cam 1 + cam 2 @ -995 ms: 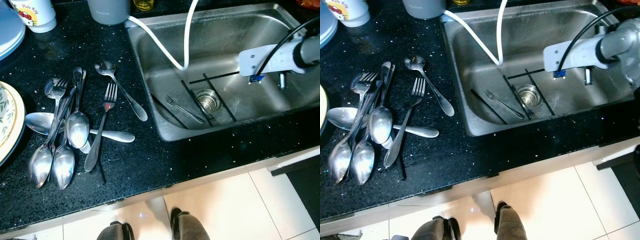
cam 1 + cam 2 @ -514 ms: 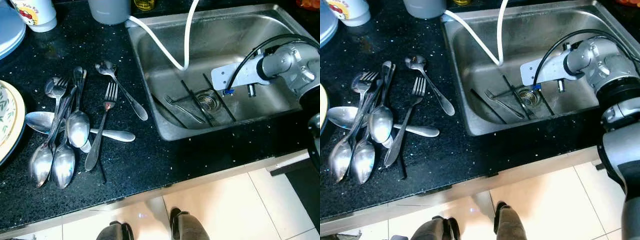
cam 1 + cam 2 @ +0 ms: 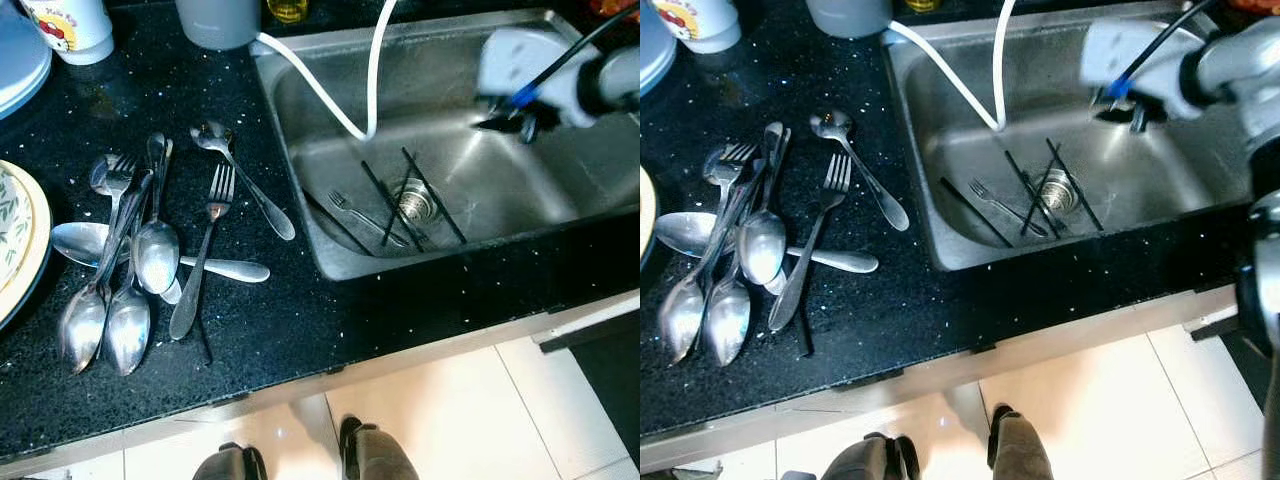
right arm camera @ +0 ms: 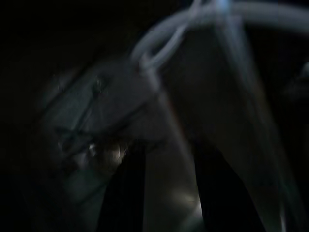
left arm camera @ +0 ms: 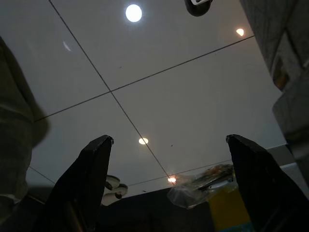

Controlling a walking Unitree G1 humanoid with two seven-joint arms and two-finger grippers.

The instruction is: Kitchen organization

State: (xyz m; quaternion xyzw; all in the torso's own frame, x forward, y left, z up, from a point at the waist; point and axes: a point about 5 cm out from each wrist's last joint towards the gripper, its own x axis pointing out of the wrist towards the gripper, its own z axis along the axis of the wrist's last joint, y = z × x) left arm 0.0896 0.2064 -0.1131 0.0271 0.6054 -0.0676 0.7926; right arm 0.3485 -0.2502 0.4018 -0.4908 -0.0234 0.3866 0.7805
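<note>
Several black chopsticks (image 3: 432, 196) and a fork (image 3: 366, 218) lie on the floor of the steel sink (image 3: 560, 190), around the drain (image 3: 414, 200). My right gripper (image 3: 506, 122) hangs blurred above the sink's back right part, well clear of them. In the dark, smeared right wrist view its two fingers (image 4: 124, 193) stand apart with nothing between them. A pile of spoons (image 3: 120, 280) and forks (image 3: 205, 245) rests on the black counter left of the sink. My left gripper (image 5: 169, 142) hangs idle and open over pale floor tiles.
A white hose (image 3: 330, 95) loops into the sink from the back. A grey container (image 3: 218, 20), a white mug (image 3: 68, 25) and stacked plates (image 3: 18, 240) stand on the counter (image 3: 300, 320) at the back and left. A person's feet (image 3: 300, 462) show below the counter edge.
My right arm dipped to the chopsticks by the drain, then lifted up and back right. One chopstick that lay crosswise now lies angled over the drain.
</note>
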